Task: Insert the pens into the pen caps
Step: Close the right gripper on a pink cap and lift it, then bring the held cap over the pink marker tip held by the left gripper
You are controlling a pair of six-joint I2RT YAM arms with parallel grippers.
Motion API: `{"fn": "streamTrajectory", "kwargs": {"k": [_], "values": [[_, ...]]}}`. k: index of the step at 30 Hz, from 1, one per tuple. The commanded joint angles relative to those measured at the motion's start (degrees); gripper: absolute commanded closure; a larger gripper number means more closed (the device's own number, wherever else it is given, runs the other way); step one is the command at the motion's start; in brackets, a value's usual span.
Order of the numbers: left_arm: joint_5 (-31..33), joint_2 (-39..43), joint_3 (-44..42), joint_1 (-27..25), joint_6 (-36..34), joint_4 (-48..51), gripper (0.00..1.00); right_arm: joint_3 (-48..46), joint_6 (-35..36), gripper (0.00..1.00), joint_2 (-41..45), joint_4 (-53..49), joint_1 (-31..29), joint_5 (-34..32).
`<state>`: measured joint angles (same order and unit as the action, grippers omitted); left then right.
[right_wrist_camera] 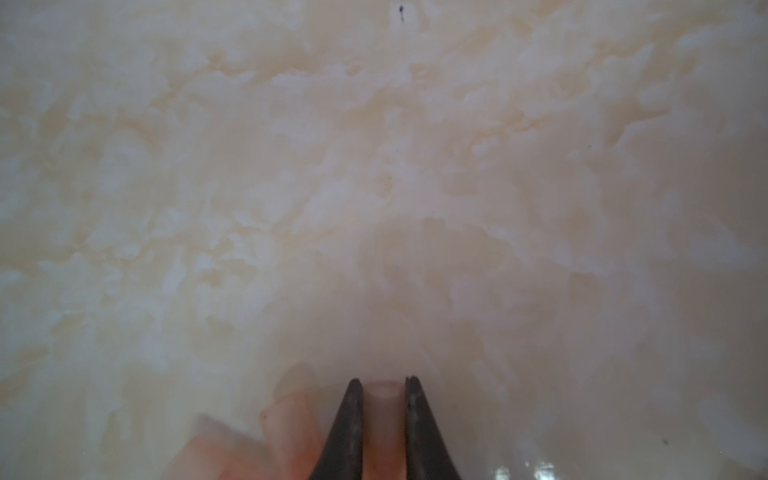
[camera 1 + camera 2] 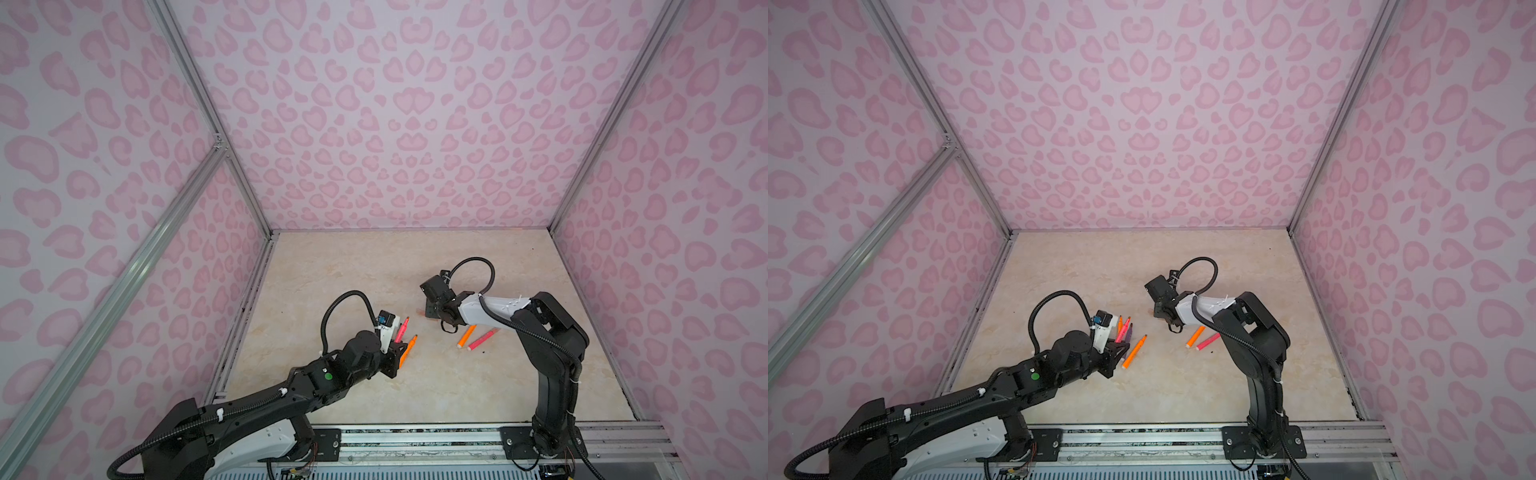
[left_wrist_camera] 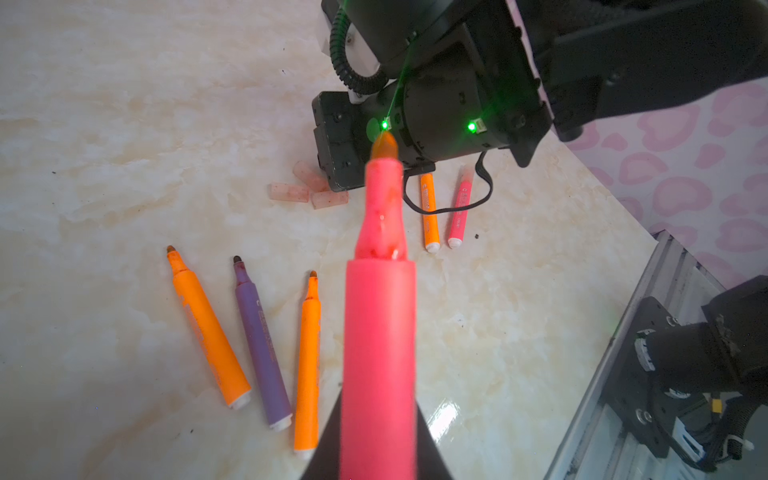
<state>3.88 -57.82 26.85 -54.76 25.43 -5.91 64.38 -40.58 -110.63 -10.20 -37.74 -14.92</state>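
Note:
My left gripper (image 2: 395,347) (image 3: 378,440) is shut on a pink-red pen (image 3: 380,316) (image 2: 1122,332), whose tip points toward the right arm. My right gripper (image 1: 383,382) (image 2: 430,312) is down at the table, shut on a translucent pen cap (image 1: 383,419). Two more caps (image 1: 291,428) lie beside its fingers. In the left wrist view three caps (image 3: 289,192) lie by the right gripper. Two orange pens (image 3: 208,328) (image 3: 307,365) and a purple pen (image 3: 262,345) lie uncapped below my left gripper.
An orange pen (image 2: 465,336) and a pink pen (image 2: 482,339) lie side by side under the right arm. The marble tabletop (image 2: 374,266) is walled by pink patterned panels. A metal rail (image 2: 415,436) runs along the front edge.

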Motion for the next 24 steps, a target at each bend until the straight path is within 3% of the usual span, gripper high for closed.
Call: {"fn": "streamTrajectory", "kwargs": {"k": [1, 6, 15, 24], "values": [[-0.28, 0.51, 0.27, 0.01, -0.03, -0.9, 0.97, -1.51, -1.11, 0.85, 1.59, 0.5, 0.31, -0.03], [-1.12, 1.0, 0.35, 0.02, 0.23, -1.09, 0.97, -5.0, -1.67, 0.88, 8.96, 0.94, 0.89, -0.93], [-1.69, 1.05, 0.15, -1.5, 3.63, -4.57, 0.97, -17.45, -5.62, 0.92, 31.14, 8.15, 0.69, 0.93], [0.67, -3.28, 2.46, -6.5, 6.51, -11.54, 0.97, -25.97, -9.3, 0.95, 46.49, 22.53, -6.33, 3.88]]}}
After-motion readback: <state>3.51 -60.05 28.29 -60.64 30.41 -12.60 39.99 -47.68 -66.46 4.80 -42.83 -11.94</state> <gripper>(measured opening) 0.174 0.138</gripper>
